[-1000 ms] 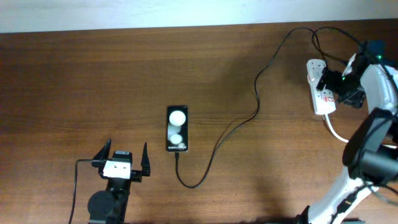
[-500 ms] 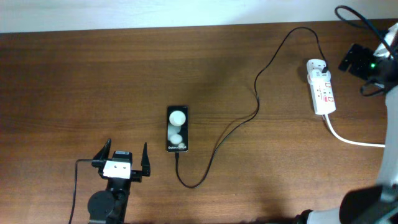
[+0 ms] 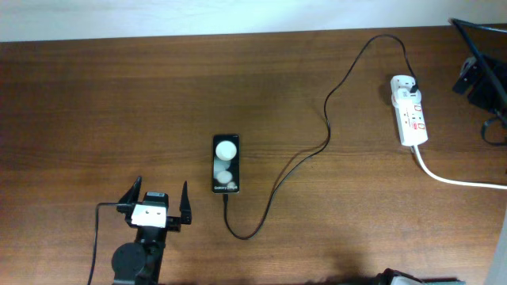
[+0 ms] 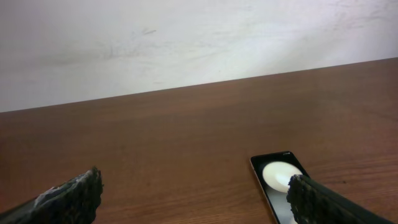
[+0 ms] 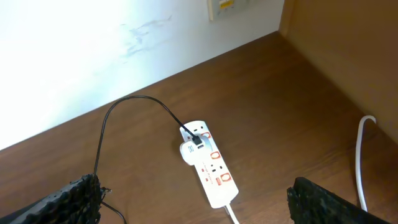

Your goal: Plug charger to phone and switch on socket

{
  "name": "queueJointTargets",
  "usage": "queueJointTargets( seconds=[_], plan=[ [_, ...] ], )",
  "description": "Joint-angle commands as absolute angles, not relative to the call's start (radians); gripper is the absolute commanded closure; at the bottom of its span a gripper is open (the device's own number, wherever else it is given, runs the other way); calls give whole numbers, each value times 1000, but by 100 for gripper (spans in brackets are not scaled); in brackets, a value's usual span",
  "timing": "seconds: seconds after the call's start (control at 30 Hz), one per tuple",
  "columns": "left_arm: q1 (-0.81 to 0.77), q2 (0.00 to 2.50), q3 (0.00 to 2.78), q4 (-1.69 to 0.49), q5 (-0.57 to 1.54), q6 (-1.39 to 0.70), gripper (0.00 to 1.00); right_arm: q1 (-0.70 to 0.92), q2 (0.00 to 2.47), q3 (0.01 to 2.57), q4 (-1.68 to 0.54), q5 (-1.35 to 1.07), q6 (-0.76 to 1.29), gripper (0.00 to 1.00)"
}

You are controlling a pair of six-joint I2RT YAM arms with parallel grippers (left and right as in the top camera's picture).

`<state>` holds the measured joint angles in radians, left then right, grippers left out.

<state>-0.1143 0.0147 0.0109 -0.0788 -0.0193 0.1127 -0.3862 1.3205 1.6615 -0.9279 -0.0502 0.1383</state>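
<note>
The phone [image 3: 226, 164] lies flat at the table's middle, its screen showing two white blobs; it also shows in the left wrist view [image 4: 278, 185]. The charger cable [image 3: 327, 119] runs from the phone's near end, loops, and reaches a black plug in the socket [image 3: 410, 112]. The connector tip sits against the phone's near edge. My left gripper [image 3: 154, 207] is open and empty, left of the phone and a little nearer than it. My right gripper [image 5: 194, 190] is open and empty, high above the socket [image 5: 208, 165]. In the overhead view only a dark part of it [image 3: 478, 79] shows, right of the socket.
The socket's thick white cord [image 3: 451, 180] trails to the right edge and shows in the right wrist view [image 5: 360, 155]. A white wall [image 4: 186, 43] runs along the table's far edge, with a wall outlet [image 5: 227, 6] on it.
My right arm has pulled away from the socket to the right, almost out of the overhead view, leaving the socket uncovered. The left gripper, phone and cable have not moved.
</note>
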Motion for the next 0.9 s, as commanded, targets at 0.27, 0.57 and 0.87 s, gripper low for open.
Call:
queueJointTargets(
  seconds=[0.27,0.57,0.87],
  plan=[
    [-109,5,9,-84,-22,130,1,-380,1375,1659,-930,-41,135,2],
    [-109,5,9,-84,-23,130,1,-342,1373,1659,-931,-41,135,2],
    [-109,5,9,-84,-23,129,1,-255,1319,1603,-932,-41,135,2]
  ],
)
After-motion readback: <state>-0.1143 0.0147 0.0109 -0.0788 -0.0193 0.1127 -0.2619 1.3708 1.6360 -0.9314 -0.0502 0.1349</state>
